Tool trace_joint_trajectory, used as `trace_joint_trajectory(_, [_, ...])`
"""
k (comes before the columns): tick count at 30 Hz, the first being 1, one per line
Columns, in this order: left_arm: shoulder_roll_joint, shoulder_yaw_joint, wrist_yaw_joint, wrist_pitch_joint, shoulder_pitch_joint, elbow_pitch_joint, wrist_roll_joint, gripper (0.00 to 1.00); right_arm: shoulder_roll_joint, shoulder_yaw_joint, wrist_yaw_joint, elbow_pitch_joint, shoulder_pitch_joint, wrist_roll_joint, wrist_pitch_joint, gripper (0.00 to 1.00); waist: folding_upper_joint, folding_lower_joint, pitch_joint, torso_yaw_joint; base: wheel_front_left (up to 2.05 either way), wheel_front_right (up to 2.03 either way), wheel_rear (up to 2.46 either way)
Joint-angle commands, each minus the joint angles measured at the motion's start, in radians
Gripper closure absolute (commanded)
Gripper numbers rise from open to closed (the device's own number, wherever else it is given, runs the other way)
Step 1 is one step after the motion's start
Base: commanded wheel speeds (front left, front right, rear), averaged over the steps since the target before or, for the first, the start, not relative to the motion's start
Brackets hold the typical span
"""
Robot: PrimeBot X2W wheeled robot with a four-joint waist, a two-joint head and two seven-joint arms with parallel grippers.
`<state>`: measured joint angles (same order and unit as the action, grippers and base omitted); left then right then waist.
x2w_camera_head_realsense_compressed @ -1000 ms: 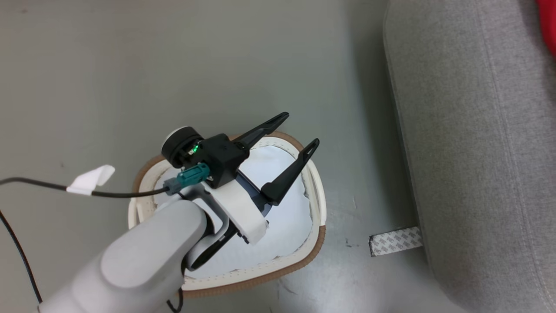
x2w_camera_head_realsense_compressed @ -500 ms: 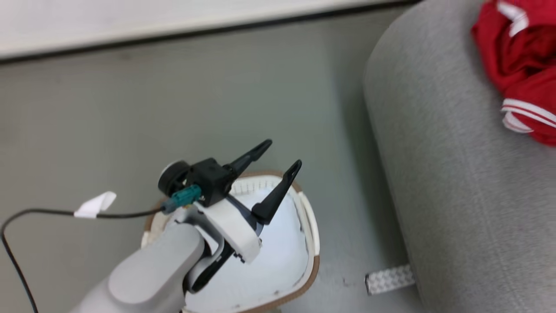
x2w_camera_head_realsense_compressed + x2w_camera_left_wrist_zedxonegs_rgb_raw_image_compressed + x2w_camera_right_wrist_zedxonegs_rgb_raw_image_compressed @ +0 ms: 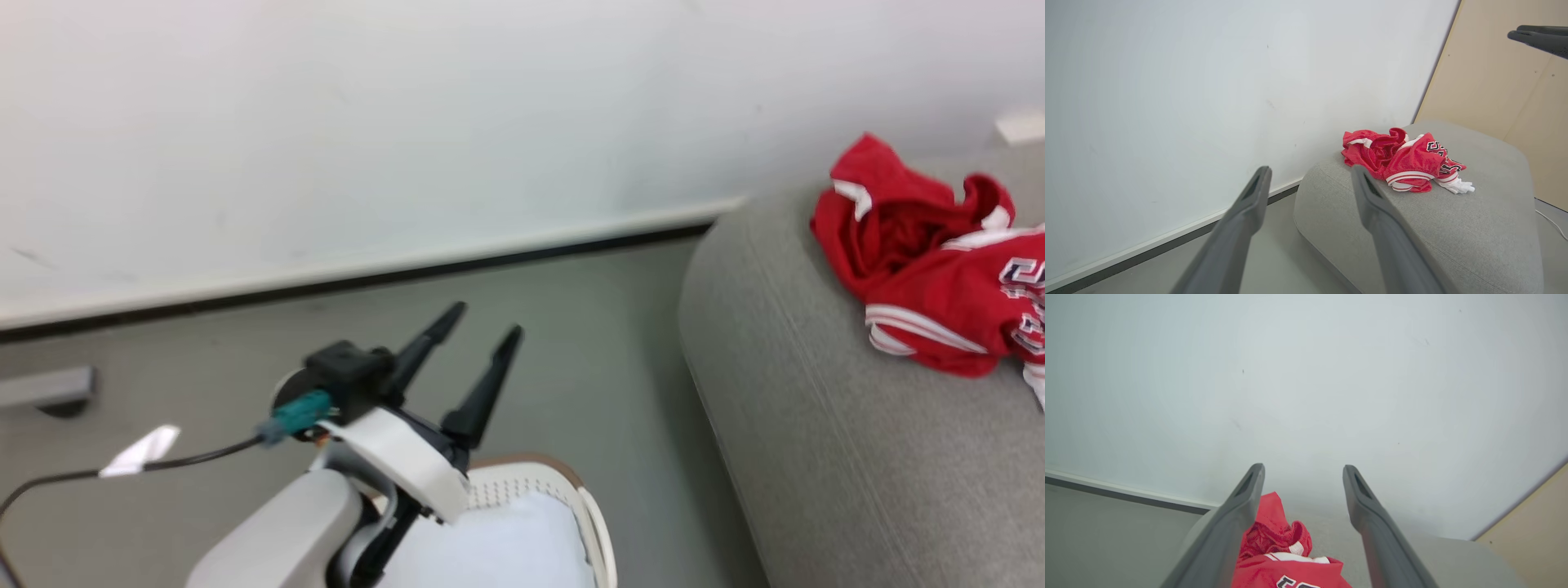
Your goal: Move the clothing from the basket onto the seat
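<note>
The red clothing lies crumpled on top of the light-grey seat, white trim and block letters showing; the same heap of clothing rests on the seat in the left wrist view. My left gripper hangs open and empty above the cream basket, whose far rim shows at the bottom edge. In the left wrist view my left gripper points at the wall beside the seat. My right gripper stands open above the clothing, nothing between its fingers.
A pale white pad lies inside the basket. A white wall with a dark baseboard runs behind the grey floor. A beige panel stands behind the seat. A black cable with a white tag trails left.
The head camera has tilted up, so basket and floor slid down the picture while wall and clothing on the seat came into it. The left gripper stays open over the basket.
</note>
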<state>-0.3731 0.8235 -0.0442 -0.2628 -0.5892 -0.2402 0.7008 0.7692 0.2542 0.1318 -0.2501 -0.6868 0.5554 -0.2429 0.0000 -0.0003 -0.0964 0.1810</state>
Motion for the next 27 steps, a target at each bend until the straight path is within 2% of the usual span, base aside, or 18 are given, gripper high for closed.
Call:
trace_joint_trajectory(1, [-0.009,-0.036,-0.001,-0.002,0.035,0.02,0.016,0.0,-0.035,-0.016,-0.002,0.035,0.041,0.008,0.027,0.0,0.0,0.0003,0.077,-0.051,0.0,0.0,0.0])
trace_joint_trajectory(4, [-0.044,-0.123,-0.028,-0.001,0.08,0.053,0.01,0.0,-0.08,-0.064,-0.002,0.099,0.102,-0.002,0.079,0.0,0.0,0.0003,0.097,-0.075,0.0,0.0,0.0])
trace_joint_trajectory(7, [-0.083,-0.217,-0.055,-0.001,0.138,0.084,-0.021,0.0,-0.186,-0.111,-0.002,0.166,0.18,0.009,0.117,0.0,0.0,0.0003,0.109,-0.098,0.0,0.0,0.0])
trace_joint_trajectory(12, [-0.115,-0.371,-0.088,-0.002,0.263,0.122,-0.051,0.0,-0.318,-0.188,-0.002,0.262,0.347,-0.11,0.152,0.0,0.0,0.0003,0.117,-0.134,0.0,0.0,0.0])
trace_joint_trajectory(14, [-0.11,-0.422,-0.093,-0.002,0.32,0.125,-0.062,0.0,-0.395,-0.209,-0.002,0.308,0.413,-0.142,0.161,0.0,0.0,0.0003,0.119,-0.148,0.0,0.0,0.0])
trace_joint_trajectory(16, [-0.092,-0.474,-0.095,-0.002,0.368,0.133,-0.075,0.0,-0.439,-0.227,-0.003,0.347,0.485,-0.201,0.171,0.0,0.0,0.0003,0.118,-0.159,0.0,0.0,0.0])
trace_joint_trajectory(18, [-0.067,-0.524,-0.086,-0.002,0.412,0.139,-0.094,0.0,-0.517,-0.233,-0.002,0.368,0.557,-0.21,0.192,0.0,0.0,0.0003,0.116,-0.168,0.0,0.0,0.0])
trace_joint_trajectory(21, [-0.025,-0.581,-0.07,-0.002,0.475,0.134,-0.143,0.0,-0.593,-0.226,-0.002,0.361,0.633,-0.201,0.232,0.0,0.0,0.0003,0.113,-0.175,0.0,0.0,0.0])
trace_joint_trajectory(25, [0.046,-0.656,-0.03,-0.002,0.537,0.119,-0.198,0.0,-0.634,-0.208,-0.002,0.313,0.699,-0.226,0.336,0.0,0.0,0.0003,0.112,-0.177,0.0,0.0,0.0])
trace_joint_trajectory(27, [0.084,-0.688,-0.006,-0.002,0.565,0.112,-0.232,0.0,-0.633,-0.189,-0.002,0.271,0.719,-0.243,0.397,0.0,0.0,0.0003,0.113,-0.178,0.0,0.0,0.0])
